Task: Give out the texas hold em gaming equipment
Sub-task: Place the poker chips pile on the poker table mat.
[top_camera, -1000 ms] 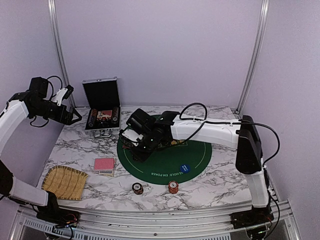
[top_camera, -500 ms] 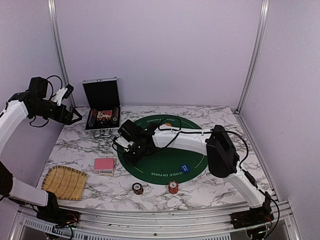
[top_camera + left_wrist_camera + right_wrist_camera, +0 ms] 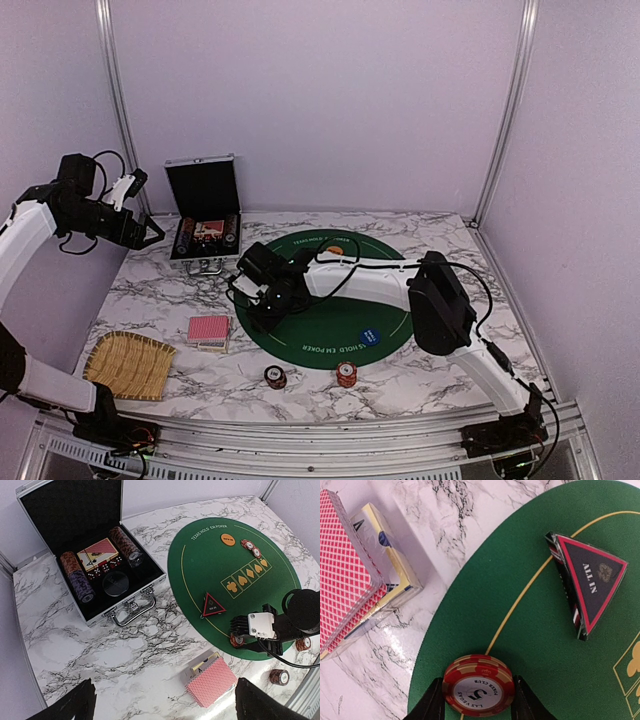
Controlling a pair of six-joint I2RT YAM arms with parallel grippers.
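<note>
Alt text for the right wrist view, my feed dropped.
The right end effector grips a red chip stack at the edge of the green mat. A triangular ALL IN marker lies upper right on the mat; a red-backed card deck sits left on the marble table.

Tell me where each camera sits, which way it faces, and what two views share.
Top external: above, behind the bases, facing down on the table; left arm and right arm show.
Left wrist: raised at the left, looking down at the open case and green mat; left end effector open at bottom.
Right wrist: low over the mat's edge, facing the red chip stack in the right end effector.
Shared: both wrist views show card deck and ALL IN marker.
</note>
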